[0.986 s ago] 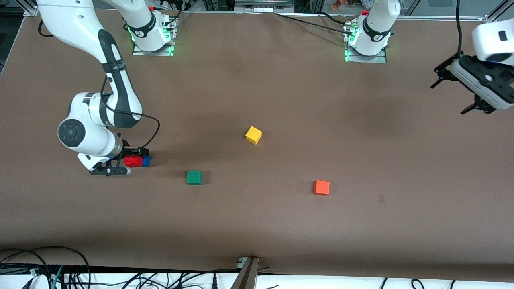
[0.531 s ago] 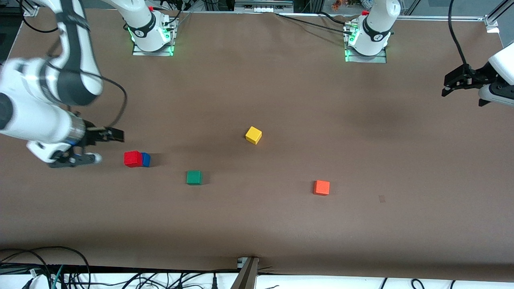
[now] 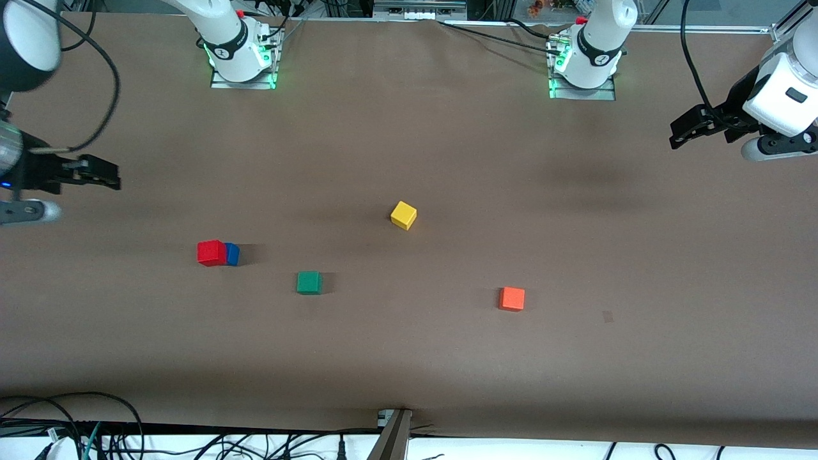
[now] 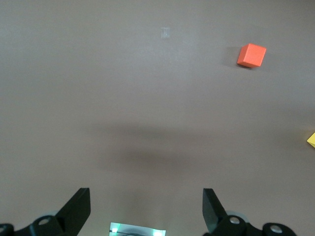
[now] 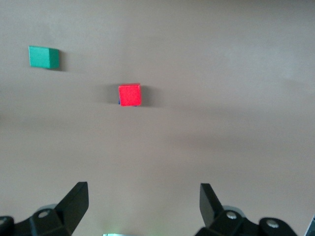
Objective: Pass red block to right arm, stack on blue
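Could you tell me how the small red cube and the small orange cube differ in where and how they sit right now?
The small red cube rests stacked on the small blue cube; the small orange cube lies directly on the brown table, alone. The red cube sits toward the right arm's end, the orange cube toward the left arm's end and nearer the front camera. Both look alike in size, and no gripper touches either.

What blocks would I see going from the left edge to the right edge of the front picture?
Red block stacked on the blue block → green block → yellow block → orange block.
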Controlling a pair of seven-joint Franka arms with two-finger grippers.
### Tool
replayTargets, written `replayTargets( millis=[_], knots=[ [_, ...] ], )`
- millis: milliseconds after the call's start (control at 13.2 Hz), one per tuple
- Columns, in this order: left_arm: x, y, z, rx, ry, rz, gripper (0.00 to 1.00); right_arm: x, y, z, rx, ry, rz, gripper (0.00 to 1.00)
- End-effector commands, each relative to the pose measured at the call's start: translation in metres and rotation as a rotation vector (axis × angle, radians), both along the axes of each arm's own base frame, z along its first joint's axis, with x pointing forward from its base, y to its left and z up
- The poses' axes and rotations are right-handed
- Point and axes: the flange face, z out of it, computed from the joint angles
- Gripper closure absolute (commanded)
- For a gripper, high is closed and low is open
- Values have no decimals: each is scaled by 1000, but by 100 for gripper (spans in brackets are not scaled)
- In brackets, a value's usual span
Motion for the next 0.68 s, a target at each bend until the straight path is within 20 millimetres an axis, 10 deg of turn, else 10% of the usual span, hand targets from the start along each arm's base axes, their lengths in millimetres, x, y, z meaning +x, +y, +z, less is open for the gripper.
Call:
replayTargets(
  millis=[0, 607],
  knots=[
    [-1, 10, 6, -2, -38, -144, 0, -13, -1, 24, 15, -18, -13, 0],
    [13, 11, 4, 0, -50, -195, 0, -85, -12, -11, 90, -65, -248, 0]
  ],
)
